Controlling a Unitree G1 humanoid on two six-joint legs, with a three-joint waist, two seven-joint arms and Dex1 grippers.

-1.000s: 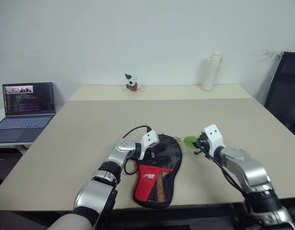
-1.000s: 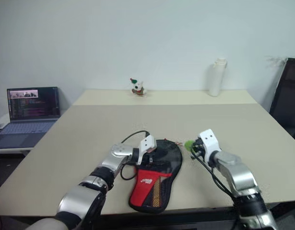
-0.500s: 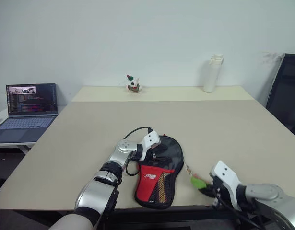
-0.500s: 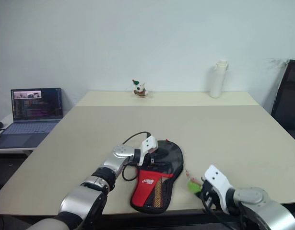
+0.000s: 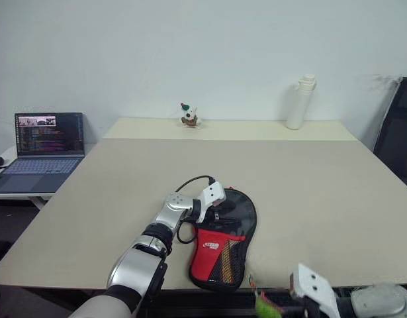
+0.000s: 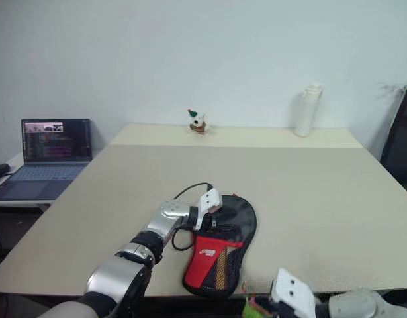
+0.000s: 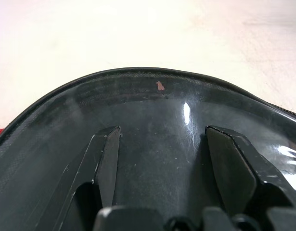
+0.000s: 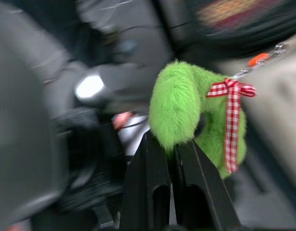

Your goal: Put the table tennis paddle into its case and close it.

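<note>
While the case (image 5: 223, 245) lies flat by the table's (image 5: 309, 192) near edge, zipped around whatever it holds, its contents can't be made out. Left gripper (image 7: 160, 159) rests on the case's round black end, fingers (image 7: 107, 159) spread. Right gripper (image 8: 169, 159), below that edge beside the case, pinches a fuzzy green charm (image 8: 179, 113) tight.

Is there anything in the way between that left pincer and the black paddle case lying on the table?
Nothing visible is. The left pincer is right at the round end of the case, its open fingers lying over the black cover with no other object between them.
</note>
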